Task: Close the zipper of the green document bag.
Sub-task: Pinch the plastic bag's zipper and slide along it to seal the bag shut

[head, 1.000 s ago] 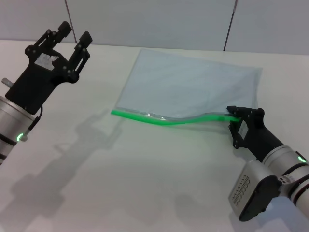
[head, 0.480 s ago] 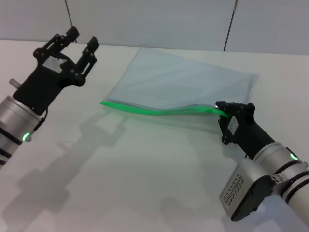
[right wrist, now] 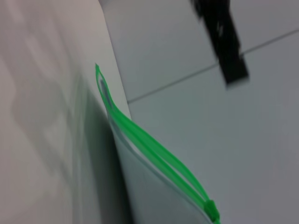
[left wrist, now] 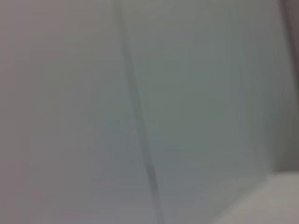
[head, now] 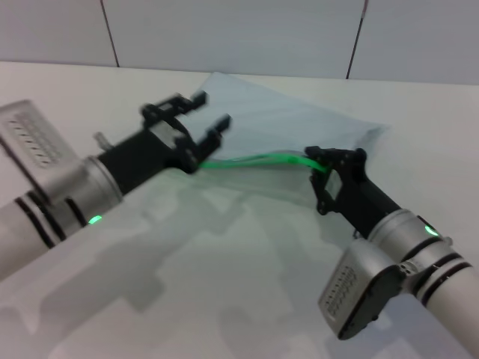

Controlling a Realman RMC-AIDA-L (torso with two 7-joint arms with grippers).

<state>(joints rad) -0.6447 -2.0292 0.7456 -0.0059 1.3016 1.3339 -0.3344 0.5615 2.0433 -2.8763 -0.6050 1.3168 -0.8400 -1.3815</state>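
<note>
The flat translucent pale blue-grey plastic green document bag (head: pixel 292 131) lies on the white table (head: pixel 224 299), now dragged leftward with its near edge lifted. Its bright green plastic zipper (head: pixel 258 160) arches between the grippers. The right gripper (head: pixel 323 166) stays clamped at the strip's right end; the left gripper (head: pixel 211 118), fingers spread wide, has swung in above the left end, on its way toward the right gripper.

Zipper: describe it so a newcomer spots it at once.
On the white table lies a flat translucent pale blue-grey pouch. Along its near long edge, between the left claw and right claw, runs the thin bright green zip strip, the only vivid colour here.
</note>
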